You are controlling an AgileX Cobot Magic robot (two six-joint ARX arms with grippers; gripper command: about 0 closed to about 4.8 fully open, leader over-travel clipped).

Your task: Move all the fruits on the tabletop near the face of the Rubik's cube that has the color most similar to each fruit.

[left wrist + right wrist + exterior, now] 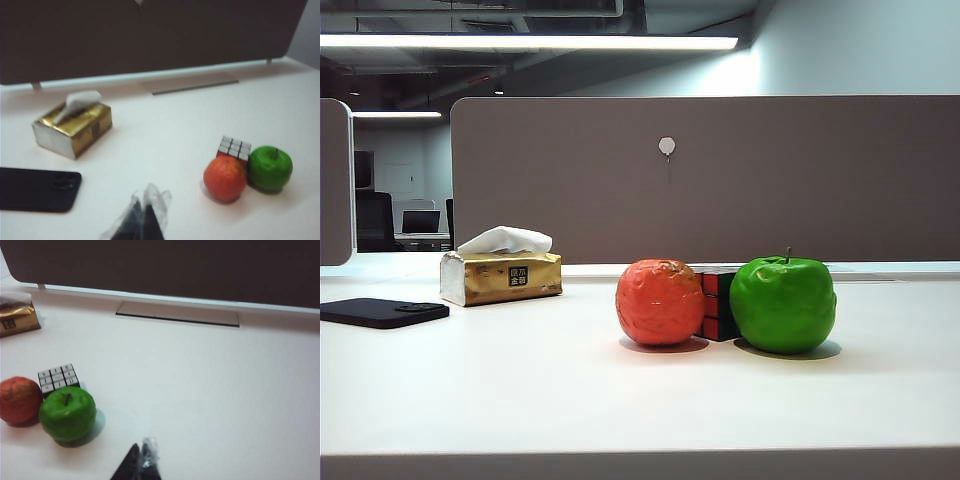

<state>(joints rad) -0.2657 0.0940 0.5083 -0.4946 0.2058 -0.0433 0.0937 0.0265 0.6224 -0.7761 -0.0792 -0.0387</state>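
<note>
On the white tabletop (520, 380) the Rubik's cube (718, 303) stands between the two fruits, showing a red face to the front. The bumpy red-orange fruit (660, 302) touches its left side and the green apple (783, 304) its right. The left wrist view shows the cube (234, 148) with a white top, the red-orange fruit (225, 178) and the apple (270, 168) pressed against it. My left gripper (144, 210) hovers shut and empty, well short of them. My right gripper (141, 452) is shut and empty too, off to the side of the apple (67, 413). Neither gripper appears in the exterior view.
A gold tissue box (501, 276) stands at the back left, with a black phone (382, 312) lying flat in front of it near the left edge. A grey partition wall (720, 170) runs along the back of the desk.
</note>
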